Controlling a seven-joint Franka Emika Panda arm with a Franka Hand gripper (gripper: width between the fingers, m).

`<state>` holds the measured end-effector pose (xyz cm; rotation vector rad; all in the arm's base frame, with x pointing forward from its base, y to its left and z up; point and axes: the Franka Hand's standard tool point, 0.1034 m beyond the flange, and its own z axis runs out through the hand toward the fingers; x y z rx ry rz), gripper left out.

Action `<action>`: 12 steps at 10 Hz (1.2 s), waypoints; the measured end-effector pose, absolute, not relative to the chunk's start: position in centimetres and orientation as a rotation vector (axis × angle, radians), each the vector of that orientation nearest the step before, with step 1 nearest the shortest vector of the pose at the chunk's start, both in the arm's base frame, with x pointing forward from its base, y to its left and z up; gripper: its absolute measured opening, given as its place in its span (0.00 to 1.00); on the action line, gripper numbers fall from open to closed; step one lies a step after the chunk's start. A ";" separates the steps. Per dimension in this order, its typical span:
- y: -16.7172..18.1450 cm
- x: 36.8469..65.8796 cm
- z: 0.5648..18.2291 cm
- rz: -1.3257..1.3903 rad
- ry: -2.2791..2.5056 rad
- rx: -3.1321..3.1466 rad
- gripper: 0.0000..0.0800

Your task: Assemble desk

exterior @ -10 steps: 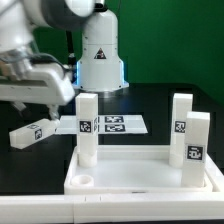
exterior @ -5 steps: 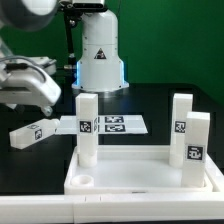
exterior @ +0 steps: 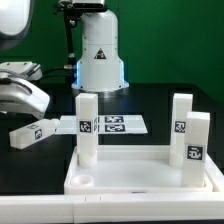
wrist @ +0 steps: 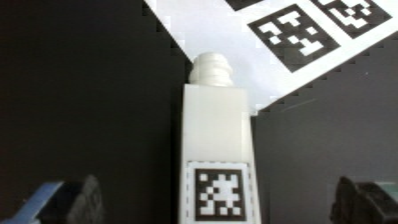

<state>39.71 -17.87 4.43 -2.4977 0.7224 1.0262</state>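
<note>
the tabletop (exterior: 140,178) lies rim up at the front of the black table (exterior: 30,170), with three legs (exterior: 87,128) upright in its sockets. the marker board (exterior: 118,124) lies behind it. the fourth leg (exterior: 33,133) lies loose on the table toward the exterior view's left. the gripper (wrist: 217,198) hangs over this leg, jaws spread wide and touching nothing.

In the exterior view the white robot arm (exterior: 22,85) at nine o'clock is cut off by the picture's edge, and its gripper can be partly made out there. The white plastic tray-like tabletop (exterior: 145,182) shows its near rim at six o'clock. In the wrist view the gripper (wrist: 214,200) shows only blurred dark fingertips (wrist: 68,198) at the edge, and the white blocky leg (wrist: 217,140) runs out of frame, its tag cropped.
</note>
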 end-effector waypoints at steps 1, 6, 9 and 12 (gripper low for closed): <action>-18.6 39.7 3.8 1.044 0.745 -2.489 0.81; -18.5 42.7 3.9 1.172 0.802 -2.429 0.81; -18.5 42.6 3.7 1.178 0.811 -2.424 0.81; -18.5 41.9 1.4 1.229 0.872 -2.395 0.81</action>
